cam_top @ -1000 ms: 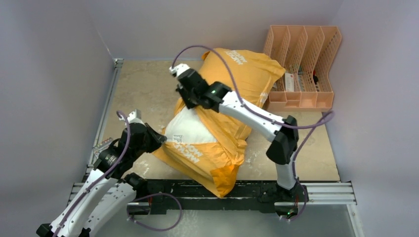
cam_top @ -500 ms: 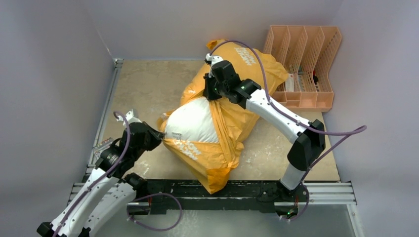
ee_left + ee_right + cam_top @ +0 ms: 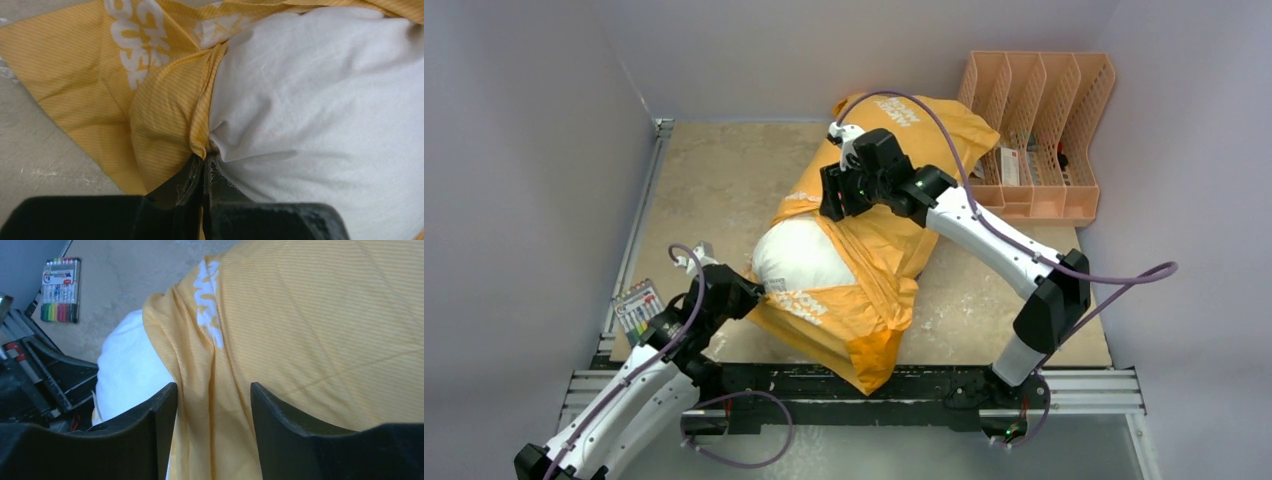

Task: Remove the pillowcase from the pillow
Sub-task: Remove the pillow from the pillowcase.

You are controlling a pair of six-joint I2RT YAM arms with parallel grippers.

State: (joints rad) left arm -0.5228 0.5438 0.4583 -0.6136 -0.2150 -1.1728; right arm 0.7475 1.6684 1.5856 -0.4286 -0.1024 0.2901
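Note:
The orange-yellow pillowcase with white lettering still wraps most of the pillow, whose white end bulges out at the left. My left gripper is shut at that bare end. In the left wrist view its tips pinch the pillowcase hem right beside the white pillow fabric. My right gripper hovers over the middle, open. Its fingers straddle a raised fold of pillowcase without gripping it, with the pillow showing to the left.
A peach desk organiser stands at the back right, close to the pillow's far end. A pack of coloured markers lies by the left arm, also in the right wrist view. Grey walls enclose three sides.
The right gripper dragged the pillowcase back and right, then opened and let it go; the fabric has sagged. The left arm moved lower, uncovering the marker pack.

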